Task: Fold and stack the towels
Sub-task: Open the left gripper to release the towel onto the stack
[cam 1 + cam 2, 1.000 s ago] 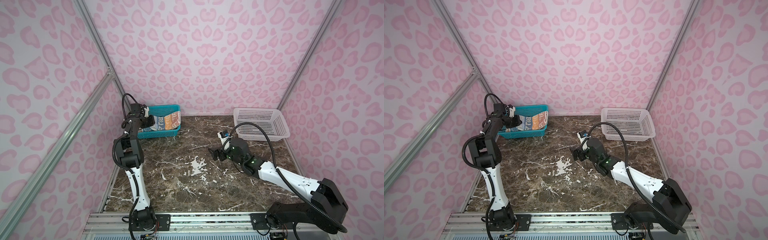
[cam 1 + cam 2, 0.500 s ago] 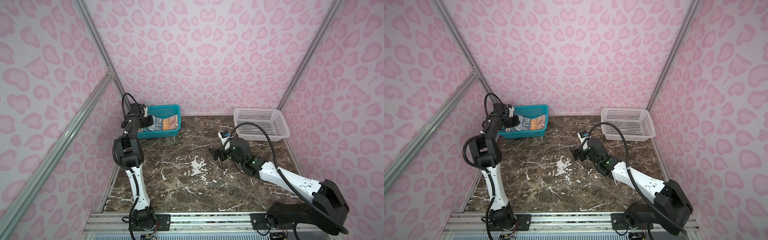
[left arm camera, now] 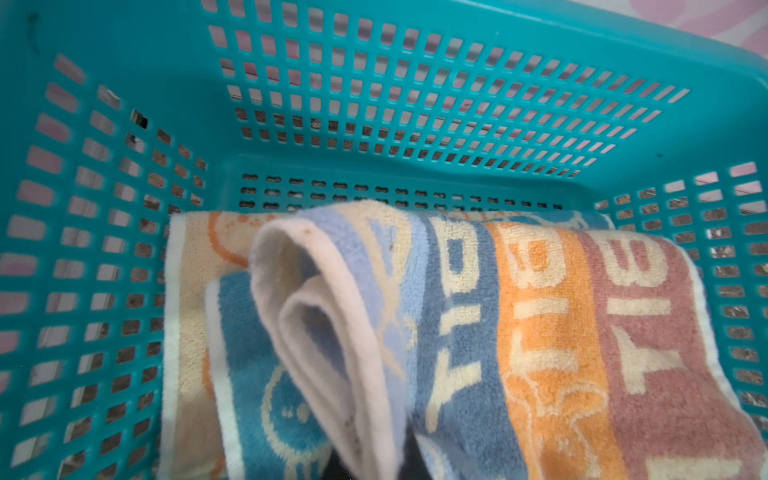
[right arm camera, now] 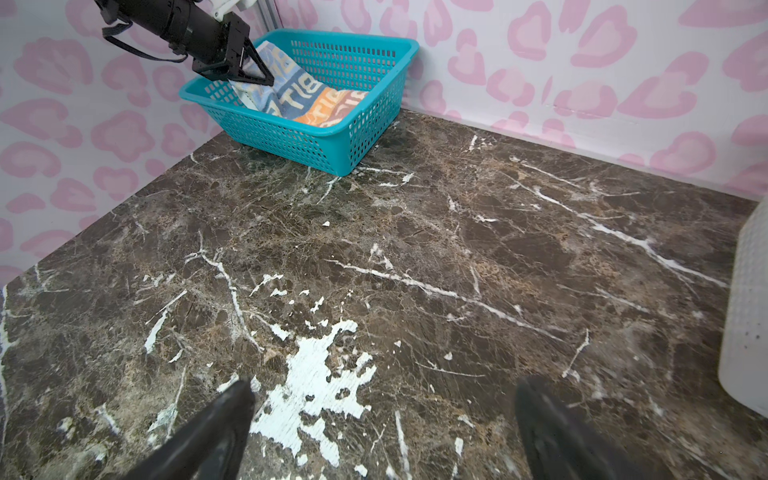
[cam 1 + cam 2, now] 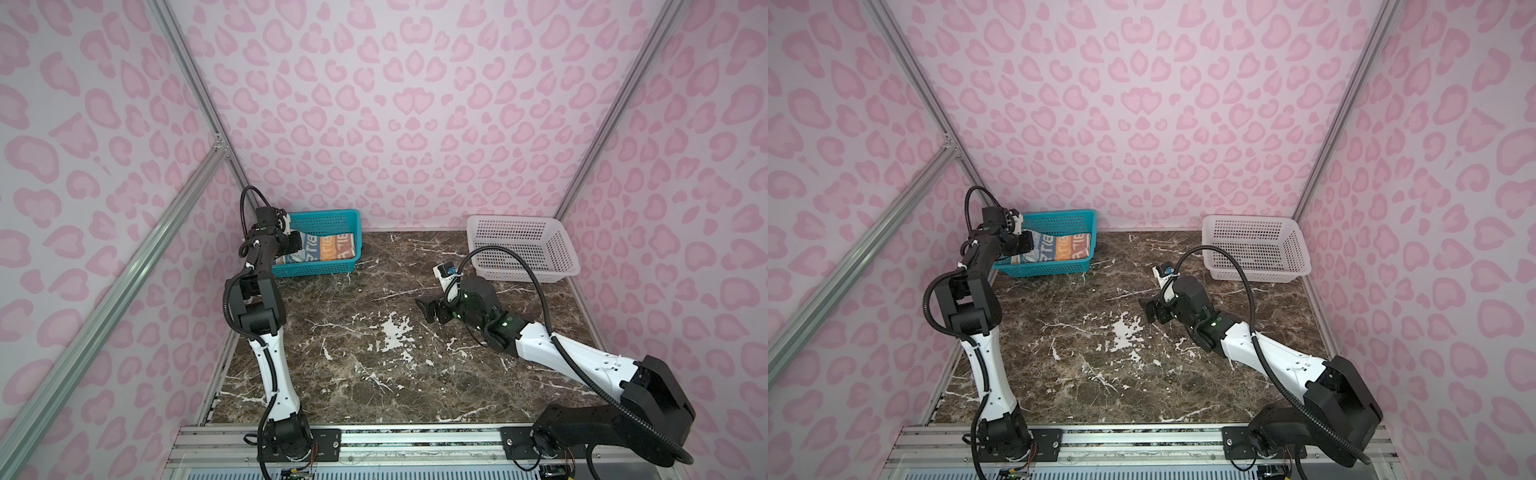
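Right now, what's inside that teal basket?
The teal basket holds three towels: the lettered towel on top, one corner pinched up by the left gripper, with the blue towel and the orange-cream towel peeking out beneath. Anything under them is hidden.

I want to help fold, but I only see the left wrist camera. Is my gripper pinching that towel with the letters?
Observer: Yes. The right wrist view shows the left gripper shut on the lettered towel's corner, held above the teal basket's rim.
Operator: Where's the other gripper?
Observer: The right gripper is open, well above the table near its middle, holding nothing.
Operator: Is there another basket?
Observer: Yes, a white basket stands at the table's back right corner in both top views.
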You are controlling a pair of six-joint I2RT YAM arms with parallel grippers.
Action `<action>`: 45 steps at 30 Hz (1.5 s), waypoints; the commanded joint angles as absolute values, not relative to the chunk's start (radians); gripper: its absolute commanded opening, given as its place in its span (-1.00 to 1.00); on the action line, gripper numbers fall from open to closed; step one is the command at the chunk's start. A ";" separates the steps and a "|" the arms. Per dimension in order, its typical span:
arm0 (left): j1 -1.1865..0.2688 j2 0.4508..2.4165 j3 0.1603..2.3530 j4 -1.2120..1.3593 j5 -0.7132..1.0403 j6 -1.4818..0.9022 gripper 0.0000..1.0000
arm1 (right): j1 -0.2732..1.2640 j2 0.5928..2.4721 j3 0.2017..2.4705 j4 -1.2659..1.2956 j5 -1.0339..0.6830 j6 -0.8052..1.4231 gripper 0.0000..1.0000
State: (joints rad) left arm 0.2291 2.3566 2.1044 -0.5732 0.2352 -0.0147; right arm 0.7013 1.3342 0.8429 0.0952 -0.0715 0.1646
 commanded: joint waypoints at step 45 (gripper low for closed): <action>0.230 1.788 1.805 -0.382 0.244 -0.075 0.60 | 0.637 1.162 0.830 0.126 -0.006 0.124 0.98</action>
State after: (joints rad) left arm 0.2291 2.2494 1.7973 -0.3962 0.1890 -0.0963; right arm 0.6395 1.1732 0.8478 0.0879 -0.0193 0.1299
